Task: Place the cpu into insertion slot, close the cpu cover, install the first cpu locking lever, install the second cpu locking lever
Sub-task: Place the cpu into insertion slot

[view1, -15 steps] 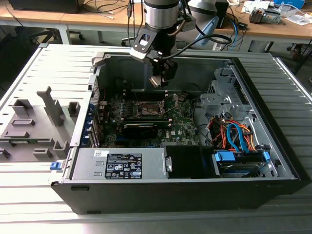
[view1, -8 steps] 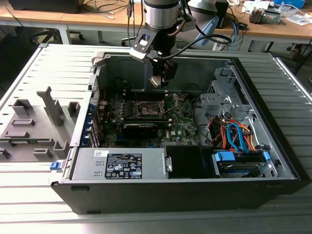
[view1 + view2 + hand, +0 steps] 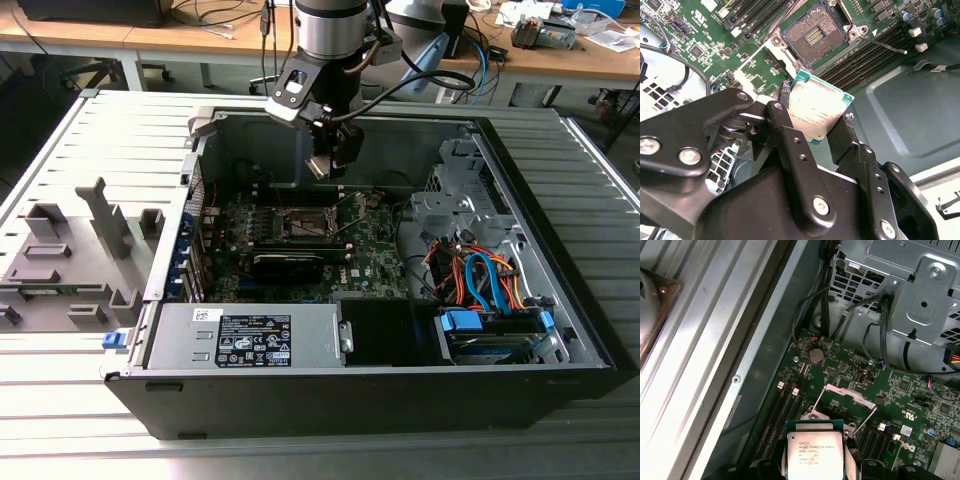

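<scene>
My hand (image 3: 333,160) is clamped on the cpu (image 3: 816,111) by two opposite edges. It is a flat square chip with a dull, smudged silver lid and a green rim, held tilted in the air above the bare socket (image 3: 815,34). Across the exterior view from its left are a grey fixture (image 3: 70,262) on the ribbed tabletop (image 3: 120,130), the open computer case (image 3: 400,395), its green motherboard (image 3: 365,255), and orange and blue cables (image 3: 480,275). Wooden desks (image 3: 200,45) stand behind.
</scene>
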Action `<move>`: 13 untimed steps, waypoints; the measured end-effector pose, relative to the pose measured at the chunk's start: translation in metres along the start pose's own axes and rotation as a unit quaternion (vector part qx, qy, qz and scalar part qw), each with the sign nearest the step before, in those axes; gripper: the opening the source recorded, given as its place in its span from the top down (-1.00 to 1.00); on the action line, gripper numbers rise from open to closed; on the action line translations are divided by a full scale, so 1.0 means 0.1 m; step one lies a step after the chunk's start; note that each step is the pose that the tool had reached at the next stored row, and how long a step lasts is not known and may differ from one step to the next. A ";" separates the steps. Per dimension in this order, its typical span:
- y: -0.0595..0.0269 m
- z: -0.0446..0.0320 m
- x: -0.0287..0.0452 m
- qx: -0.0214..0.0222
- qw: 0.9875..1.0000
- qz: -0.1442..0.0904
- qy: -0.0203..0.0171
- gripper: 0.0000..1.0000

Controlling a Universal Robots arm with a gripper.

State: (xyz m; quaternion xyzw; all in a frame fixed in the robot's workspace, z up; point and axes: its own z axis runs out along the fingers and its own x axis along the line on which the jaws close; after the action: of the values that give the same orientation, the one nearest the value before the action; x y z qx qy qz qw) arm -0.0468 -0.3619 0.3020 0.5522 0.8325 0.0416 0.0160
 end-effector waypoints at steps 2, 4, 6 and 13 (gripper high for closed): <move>0.000 0.000 0.000 0.000 1.000 0.001 0.000 -0.08; 0.000 0.000 0.000 0.000 1.000 0.002 0.000 -0.08; 0.000 0.000 0.000 0.000 1.000 0.005 0.000 -0.08; 0.000 0.000 0.000 0.000 1.000 0.009 -0.001 -0.08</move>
State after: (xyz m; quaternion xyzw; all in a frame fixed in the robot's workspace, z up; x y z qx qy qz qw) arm -0.0468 -0.3619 0.3020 0.5596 0.8276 0.0415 0.0164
